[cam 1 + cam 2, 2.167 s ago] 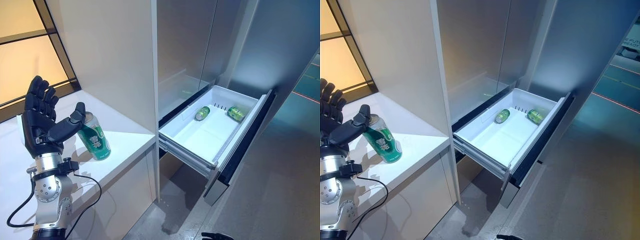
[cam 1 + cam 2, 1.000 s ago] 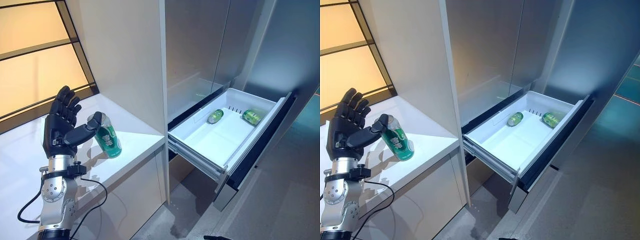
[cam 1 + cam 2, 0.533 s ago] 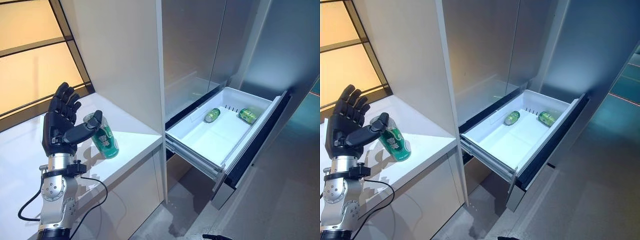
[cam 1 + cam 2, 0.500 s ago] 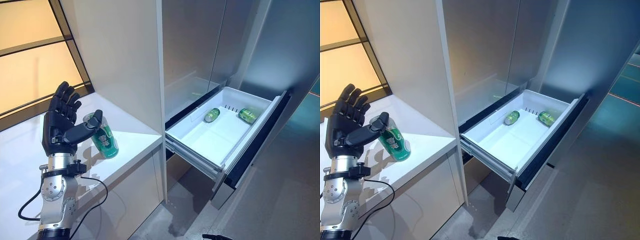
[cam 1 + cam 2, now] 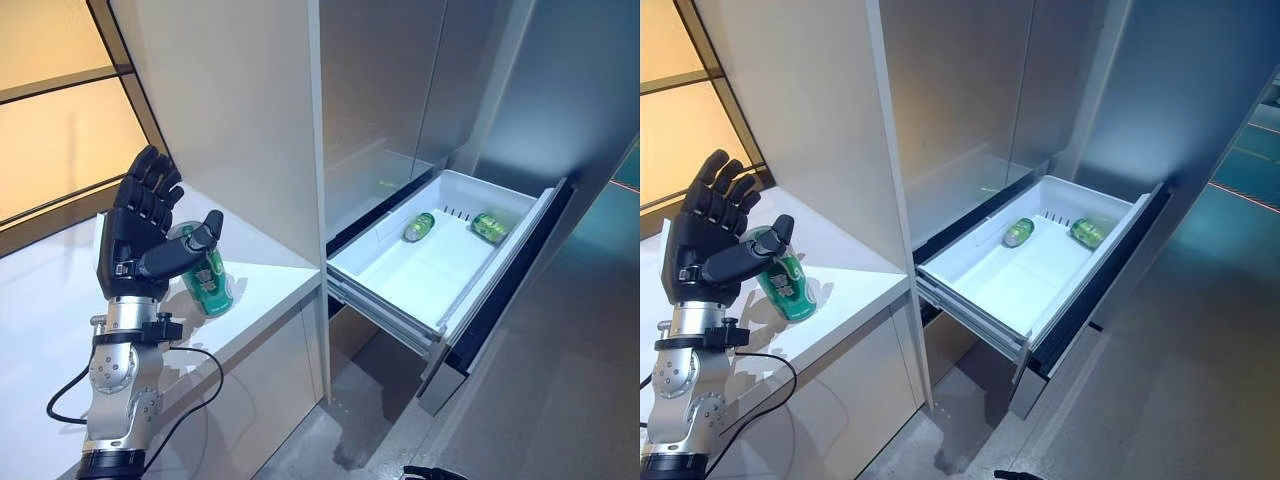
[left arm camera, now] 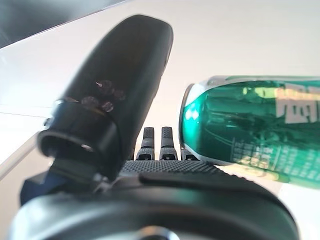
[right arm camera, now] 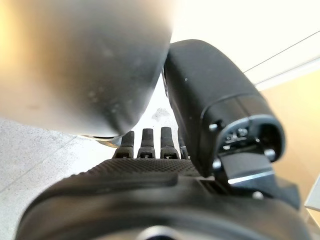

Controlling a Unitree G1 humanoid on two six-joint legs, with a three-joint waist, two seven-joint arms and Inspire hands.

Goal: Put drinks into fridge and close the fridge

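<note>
Nearby, left robot hand spread beside green can; two cans in open drawer; right fingers straight.

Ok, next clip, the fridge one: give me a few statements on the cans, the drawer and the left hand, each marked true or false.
1. The fridge drawer is pulled out. True.
2. Two green cans lie on their sides in the drawer. True.
3. The left hand has its fingers curled tight round the counter can. False: the fingers are straight, with only the thumb near the can's top.
4. The counter can lies flat on the white counter. False: it stands, tilted.
5. The drawer holds three cans. False: two.
</note>
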